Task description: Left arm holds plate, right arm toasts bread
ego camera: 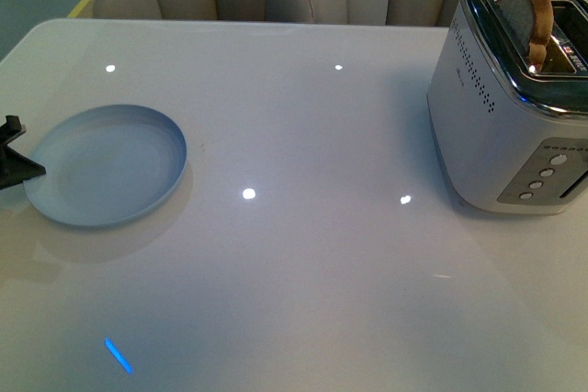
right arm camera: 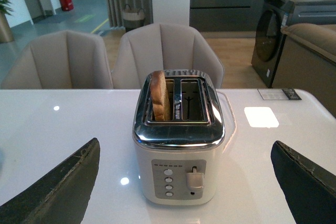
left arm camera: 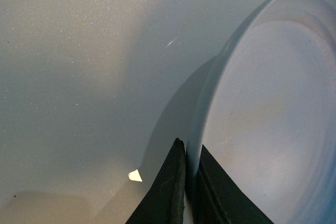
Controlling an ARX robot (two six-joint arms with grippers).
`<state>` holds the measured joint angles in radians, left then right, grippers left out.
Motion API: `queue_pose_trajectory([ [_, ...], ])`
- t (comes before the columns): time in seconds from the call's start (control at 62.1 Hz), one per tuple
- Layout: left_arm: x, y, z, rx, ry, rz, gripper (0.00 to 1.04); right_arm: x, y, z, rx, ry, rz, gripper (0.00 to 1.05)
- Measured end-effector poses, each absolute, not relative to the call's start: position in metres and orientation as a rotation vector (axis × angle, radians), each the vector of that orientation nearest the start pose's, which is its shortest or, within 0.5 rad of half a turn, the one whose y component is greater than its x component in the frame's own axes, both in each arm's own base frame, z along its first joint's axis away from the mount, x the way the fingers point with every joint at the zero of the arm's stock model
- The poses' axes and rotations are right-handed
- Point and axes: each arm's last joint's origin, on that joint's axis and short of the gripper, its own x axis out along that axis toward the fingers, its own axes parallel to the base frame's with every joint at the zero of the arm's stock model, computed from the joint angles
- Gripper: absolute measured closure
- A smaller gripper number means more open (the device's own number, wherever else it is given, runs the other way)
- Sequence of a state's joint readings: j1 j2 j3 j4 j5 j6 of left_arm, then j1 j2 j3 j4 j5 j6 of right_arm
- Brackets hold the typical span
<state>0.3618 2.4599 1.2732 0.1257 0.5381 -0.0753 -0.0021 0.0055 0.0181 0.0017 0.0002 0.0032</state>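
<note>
Pale blue-grey plate (ego camera: 106, 167) well left of the toaster (ego camera: 514, 107) | left gripper (left arm camera: 190, 182) pinching its rim | bread (ego camera: 528, 11) upright in toaster's slot | right gripper (right arm camera: 184, 182) spread wide, empty, facing the toaster

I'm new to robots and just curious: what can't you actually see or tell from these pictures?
- Left pincer: front view's edge cuts off all but its tip, gripping the plate rim.
- Bread: its lower part is hidden inside the toaster.
- Toaster button labels: too small to read in either view.
- Right pincer: only the finger tips show, spread wide.
</note>
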Motion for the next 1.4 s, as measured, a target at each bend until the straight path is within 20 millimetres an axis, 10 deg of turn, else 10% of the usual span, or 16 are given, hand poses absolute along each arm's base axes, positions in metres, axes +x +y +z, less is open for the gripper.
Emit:
queue_pose_trajectory([
  [0.177, 0.395, 0.134, -0.016, -0.535, 0.954, -0.169, 1.01, 0.097, 0.000, 0.169, 0.003, -0.014, -0.002, 0.09],
  [0.757, 0.387, 0.130, 0.015, -0.508, 0.907, -0.195, 0.07, 0.097, 0.000, 0.169, 0.003, -0.014, -0.002, 0.09],
  [1.079, 0.365, 0.121, 0.094, -0.430, 0.700, -0.151, 0.07, 0.097, 0.000, 0.169, 0.003, -0.014, -0.002, 0.09],
  [1.401, 0.303, 0.061, 0.181, -0.303, 0.329, -0.118, 0.07, 0.097, 0.000, 0.169, 0.003, -0.014, -0.002, 0.09],
])
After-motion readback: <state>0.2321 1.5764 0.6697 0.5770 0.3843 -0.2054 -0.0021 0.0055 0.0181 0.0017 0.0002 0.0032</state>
